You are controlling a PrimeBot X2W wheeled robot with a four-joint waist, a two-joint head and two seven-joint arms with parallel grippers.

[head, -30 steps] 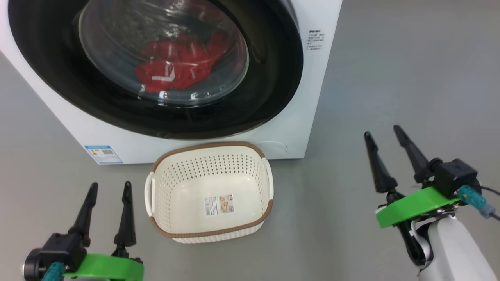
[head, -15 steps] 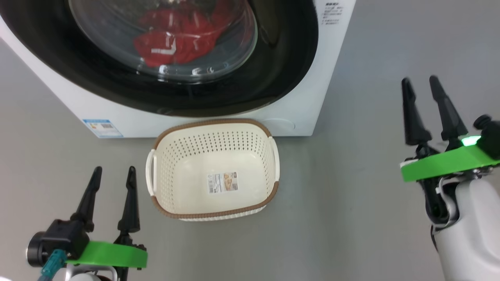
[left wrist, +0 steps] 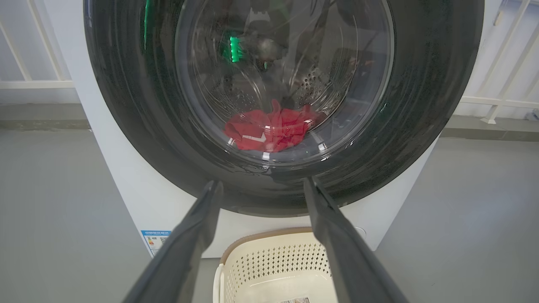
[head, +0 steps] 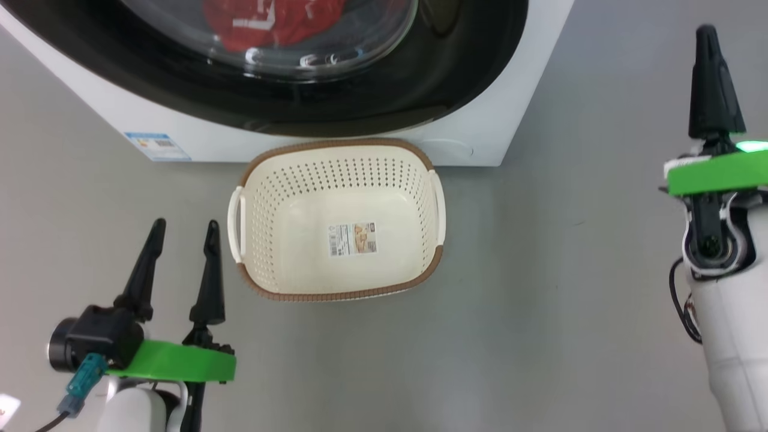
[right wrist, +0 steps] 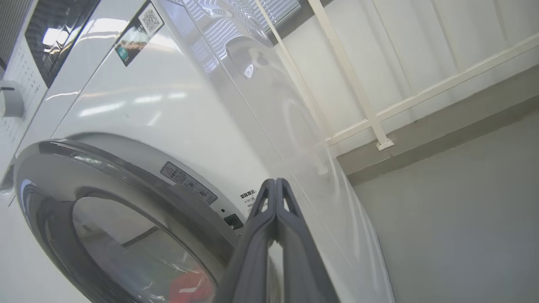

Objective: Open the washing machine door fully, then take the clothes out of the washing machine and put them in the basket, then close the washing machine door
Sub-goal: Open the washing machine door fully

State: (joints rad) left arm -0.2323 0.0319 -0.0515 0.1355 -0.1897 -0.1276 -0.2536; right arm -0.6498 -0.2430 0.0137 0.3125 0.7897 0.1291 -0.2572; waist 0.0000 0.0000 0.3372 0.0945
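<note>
- basically nothing ticked off yet; the washing machine door [left wrist: 421,105] looks shut flat against the front of the washing machine [head: 480,138], with no gap that I can spot in the left wrist view
- the clothes [left wrist: 271,130] are a red heap at the bottom of the drum, behind the glass window; so they're inside the machine and not in anything's grip
- the basket [head: 342,144] sits on the floor [head: 540,300] just in front of the machine, under the door; it's empty, you can read the paper label on its bottom; so it's ready and waiting
- left pincer [head: 185,225] is spread wide with nothing between the fingers; it's low down near the basket's left handle, pointing at the door, not touching anything
- right pincer [head: 707,33] has its two fingers pressed together on nothing at all; it's raised off to the machine's right side; in its own wrist view the tips point up along the white front panel beside the door's rim, and I can't tell if they touch it
- my guess is step one (getting the door open) is only being lined up, probably with that closed right pincer going for the door's edge; no handle or latch is clear to me though
- what's left: swing the door fully open; fish the red clothes out and drop them in the basket; shut the door again; so the whole job, really
</note>
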